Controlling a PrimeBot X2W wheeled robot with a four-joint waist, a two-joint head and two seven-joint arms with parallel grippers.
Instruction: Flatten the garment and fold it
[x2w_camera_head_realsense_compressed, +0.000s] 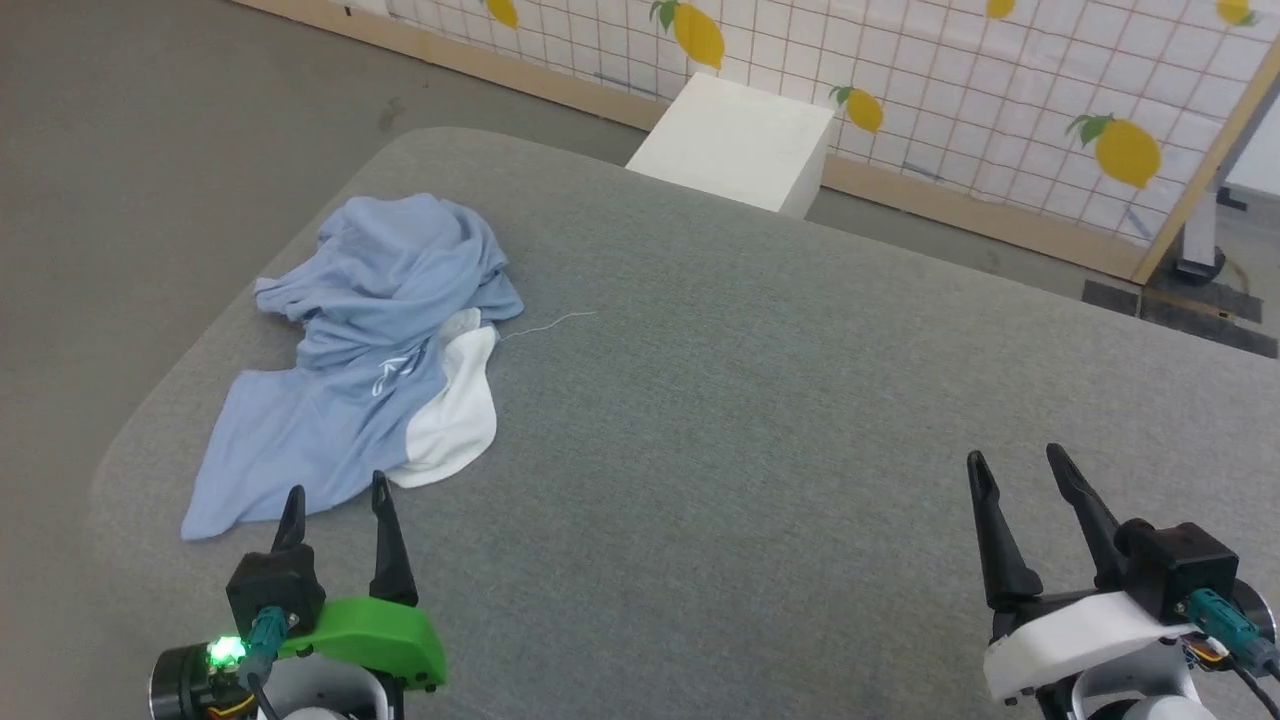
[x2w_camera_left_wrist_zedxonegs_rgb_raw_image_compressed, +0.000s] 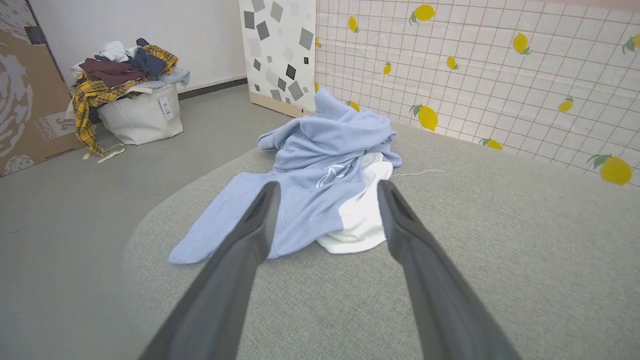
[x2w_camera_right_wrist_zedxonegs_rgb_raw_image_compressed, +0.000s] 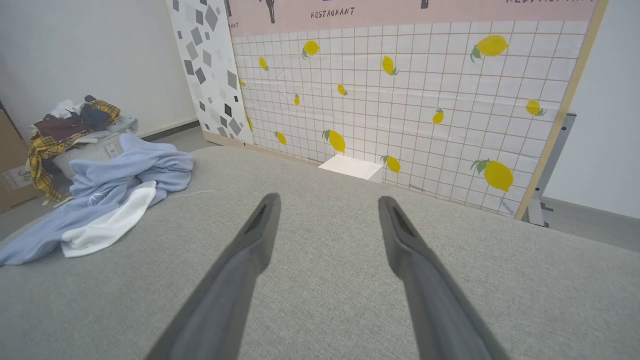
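Garment (x2w_camera_head_realsense_compressed: 350, 400) lies crumpled on the grey table (x2w_camera_head_realsense_compressed: 750, 420), toward its left edge, upper part bunched, a white panel showing at its right side. Nothing flattened yet; task looks to be at its start.

Left gripper (x2w_camera_head_realsense_compressed: 335, 495) hovers just short of the near hem, fingers spread wide, empty. Right gripper (x2w_camera_head_realsense_compressed: 1015, 460) sits well apart over bare table, likewise wide and empty.

Next move likely calls for reaching a hem or corner and drawing it out. Sleeves and collar are buried in folds; the small print is unreadable.
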